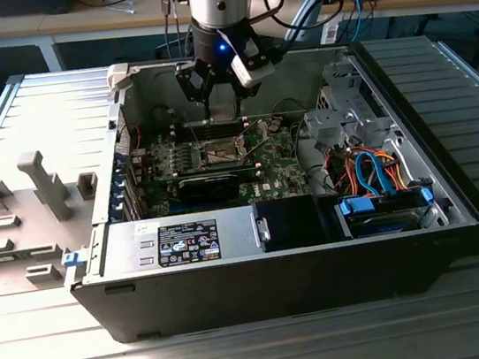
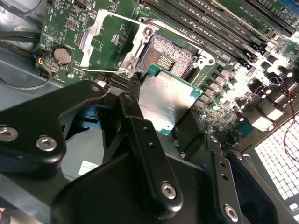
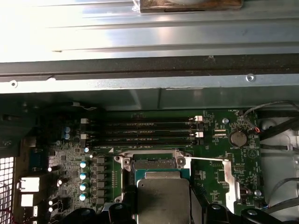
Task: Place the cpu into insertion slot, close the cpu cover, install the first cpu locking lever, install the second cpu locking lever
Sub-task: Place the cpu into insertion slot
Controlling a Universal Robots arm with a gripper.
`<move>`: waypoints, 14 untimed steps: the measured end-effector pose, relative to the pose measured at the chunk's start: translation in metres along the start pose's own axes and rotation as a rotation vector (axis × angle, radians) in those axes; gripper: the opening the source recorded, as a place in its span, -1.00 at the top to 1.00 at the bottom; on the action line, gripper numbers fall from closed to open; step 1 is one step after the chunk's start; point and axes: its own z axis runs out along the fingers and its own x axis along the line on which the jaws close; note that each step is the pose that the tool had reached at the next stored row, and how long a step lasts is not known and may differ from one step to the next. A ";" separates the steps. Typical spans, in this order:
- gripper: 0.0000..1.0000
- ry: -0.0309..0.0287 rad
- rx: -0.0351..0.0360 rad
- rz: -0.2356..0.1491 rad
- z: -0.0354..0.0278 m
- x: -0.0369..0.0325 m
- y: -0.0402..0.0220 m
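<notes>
My gripper (image 2: 164,122) is shut on the cpu (image 2: 166,100), a flat silver-grey square with a green edge, held between the black fingers (image 2: 145,140). The chip hangs just above and slightly off the insertion slot (image 2: 169,55), whose dark pin field lies bare. In the first wrist view the cpu (image 3: 163,196) covers the near part of the insertion slot (image 3: 153,163). The cpu cover (image 2: 91,38) is swung open to the side of the socket, also seen as the cpu cover (image 3: 232,184). Two thin wire levers (image 2: 119,17) stand unlatched. In the exterior view the gripper (image 1: 220,93) hovers over the motherboard (image 1: 277,161) inside the case.
Memory slots (image 3: 149,133) run beside the socket, a coin battery (image 3: 238,137) sits near the cover. A long black card (image 1: 213,183), a labelled metal box (image 1: 190,240), orange and blue cables (image 1: 372,170) and the case walls (image 1: 264,292) hem the board. A grey fixture tray (image 1: 22,219) lies at the exterior view's left.
</notes>
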 end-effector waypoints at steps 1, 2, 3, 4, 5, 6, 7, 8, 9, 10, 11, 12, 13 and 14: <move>-0.09 0.0000 0.0001 0.000 0.0004 0.0000 0.0000; -0.09 0.0000 0.0000 0.000 0.0014 0.0000 -0.0001; -0.09 0.0000 0.0001 0.000 0.0022 -0.0001 -0.0002; -0.09 0.0000 0.0000 0.000 0.0030 -0.0001 -0.0003; -0.09 0.0000 0.0000 0.000 0.0035 -0.0001 -0.0003; -0.09 0.0001 0.0003 0.000 0.0038 -0.0001 -0.0003; -0.09 0.0001 0.0003 0.000 0.0038 -0.0001 -0.0004; -0.09 0.0000 0.0001 0.000 0.0039 -0.0001 -0.0004; -0.09 0.0000 0.0000 0.000 0.0039 -0.0001 -0.0003; -0.09 -0.0001 0.0001 0.000 0.0039 -0.0001 -0.0003; -0.09 -0.0001 0.0001 0.001 0.0039 -0.0001 -0.0004; -0.09 -0.0008 -0.0001 0.009 0.0040 -0.0001 -0.0003; -0.09 -0.0013 0.0000 0.015 0.0040 -0.0001 -0.0004; -0.09 -0.0018 0.0001 0.020 0.0041 -0.0001 -0.0004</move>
